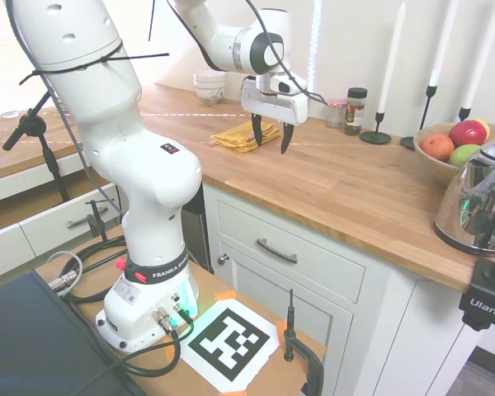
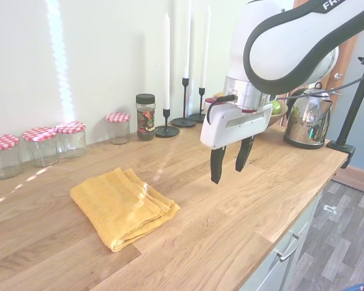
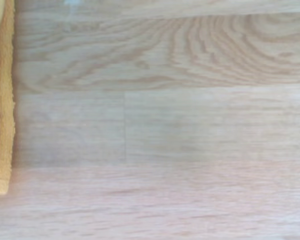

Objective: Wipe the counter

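1. Hanging above the counter (image 2: pixel 242 200), the gripper (image 2: pixel 229 163) points straight down with its two dark fingers (image 2: pixel 217 165) spread apart, holding nothing and touching nothing.
2. A folded yellow towel (image 2: pixel 122 205) lies flat on the wood, near the gripper but apart from it, about midway between the wall edge and the front edge.
3. In the wrist view only the towel's hemmed edge (image 3: pixel 0 100) shows at one side; everything else is bare plank.
4. The counter is warm-brown butcher block with clear grain and plank joints, sitting on white panelled cabinets (image 1: pixel 297 272) with metal handles.
5. Along the wall edge stand jars with checked lids (image 2: pixel 42 145), a spice jar (image 2: pixel 145 116) and black candlesticks (image 2: pixel 167 130).
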### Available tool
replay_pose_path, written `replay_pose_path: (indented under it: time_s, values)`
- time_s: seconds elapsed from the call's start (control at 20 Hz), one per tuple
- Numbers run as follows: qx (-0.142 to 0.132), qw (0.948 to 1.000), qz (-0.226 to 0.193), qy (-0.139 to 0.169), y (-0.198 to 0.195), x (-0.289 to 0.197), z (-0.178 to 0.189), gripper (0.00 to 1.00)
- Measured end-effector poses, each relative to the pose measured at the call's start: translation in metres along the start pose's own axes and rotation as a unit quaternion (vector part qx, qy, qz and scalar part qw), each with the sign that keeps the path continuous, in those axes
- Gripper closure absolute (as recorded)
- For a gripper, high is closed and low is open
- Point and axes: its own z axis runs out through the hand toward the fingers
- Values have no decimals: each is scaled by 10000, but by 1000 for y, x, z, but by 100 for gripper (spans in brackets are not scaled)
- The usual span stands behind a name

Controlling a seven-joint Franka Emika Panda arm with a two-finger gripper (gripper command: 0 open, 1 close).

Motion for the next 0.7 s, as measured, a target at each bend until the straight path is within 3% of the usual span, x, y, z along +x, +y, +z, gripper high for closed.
replay_pose_path:
  time_s: [0.25,0.7]
  values:
    - [-42,10000,-60,-65,-20,9,8,0]
    - [-43,9996,-286,39,-100,-7,4,0]
